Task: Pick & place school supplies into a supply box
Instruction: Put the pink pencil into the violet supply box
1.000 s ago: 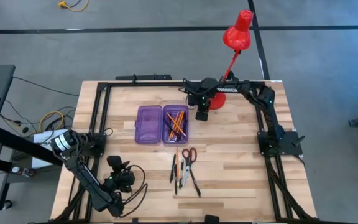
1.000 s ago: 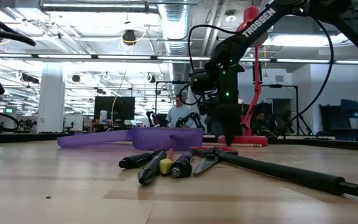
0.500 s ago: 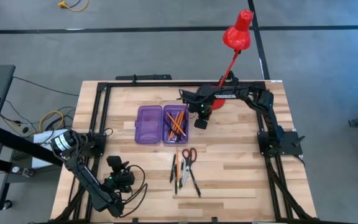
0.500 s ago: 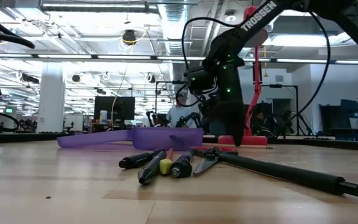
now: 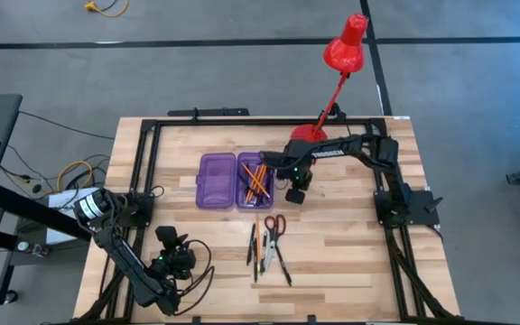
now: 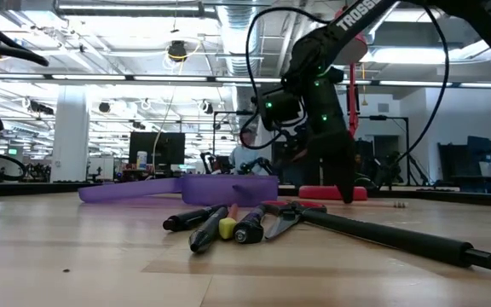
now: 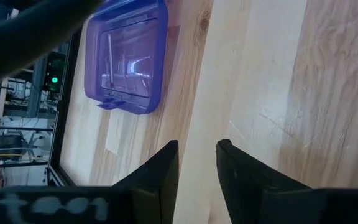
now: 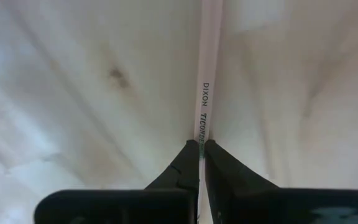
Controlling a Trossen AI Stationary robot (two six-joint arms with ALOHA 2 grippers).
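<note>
1. The case (image 5: 216, 181) lies opened flat at the middle of the counter (image 5: 341, 244), its two purple halves side by side. Seen from above, the right half holds orange pencils (image 5: 256, 180) and the left half shows nothing inside.
2. One more pencil (image 8: 205, 93) sticks out forward from the right gripper (image 8: 199, 144). Its jaws are clenched on it, and the printed lettering runs along the shaft just past the tips.
3. From above, that gripper (image 5: 295, 193) hangs just beside the case's right edge, between the case and the lamp base, tilted over the bare wood.
4. The scissors (image 5: 274, 224) lie on the counter near the case's front side, red handles towards the case.
5. The pens (image 5: 258, 248) and one loose pencil lie in a bunch touching the scissors. The low view shows them fanned out, tips towards the camera.
6. The left gripper (image 5: 174, 262) waits at the counter's front left corner, well apart from the supplies. Its jaws stand released, with nothing between them – its own camera looks across the wood at the case (image 7: 129, 56).
7. A red lamp (image 5: 344, 50) leans out past the far edge.
</note>
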